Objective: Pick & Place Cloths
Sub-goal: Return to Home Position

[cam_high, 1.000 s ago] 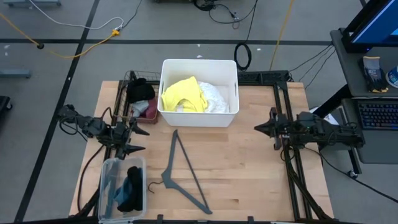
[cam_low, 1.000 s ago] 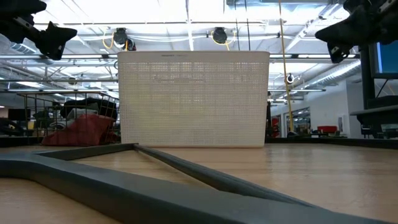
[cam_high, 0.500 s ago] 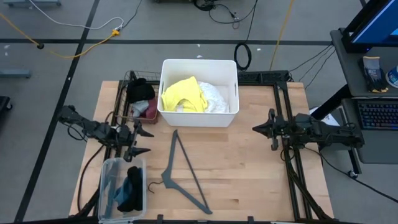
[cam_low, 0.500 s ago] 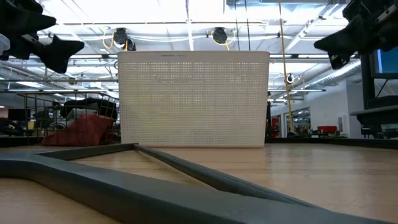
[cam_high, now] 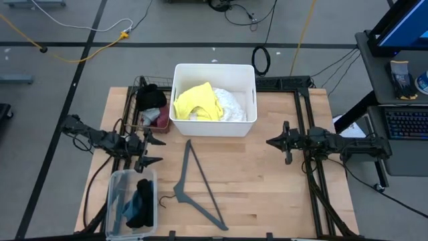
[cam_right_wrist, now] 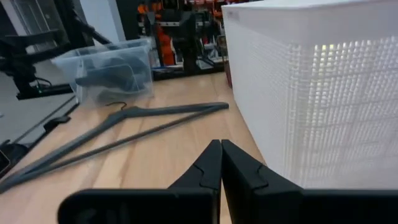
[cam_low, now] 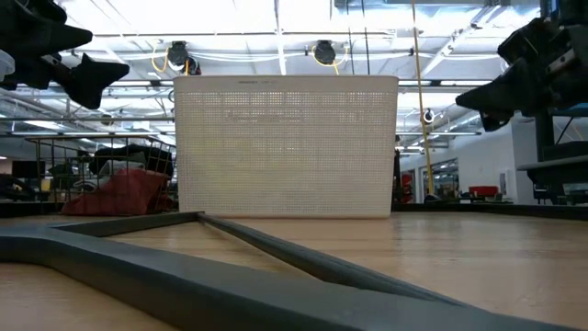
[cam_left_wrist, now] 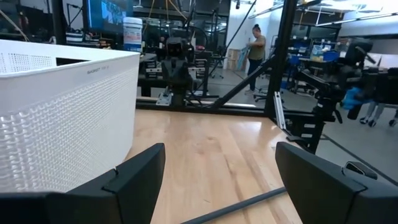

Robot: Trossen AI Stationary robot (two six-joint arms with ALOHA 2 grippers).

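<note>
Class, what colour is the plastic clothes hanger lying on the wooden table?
Grey; the triangular plastic clothes hanger shows best in the high view.

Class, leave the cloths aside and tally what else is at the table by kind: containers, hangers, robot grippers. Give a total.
Containers: 3, white bin, wire basket, clear bin
Hangers: 1, grey hanger
Grippers: 2, left gripper, right gripper
Total: 6

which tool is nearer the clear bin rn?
Left. The left tool, open, hangs just off the clear bin's end that faces the white bin. The right tool, shut, is on the table's other side.
</note>
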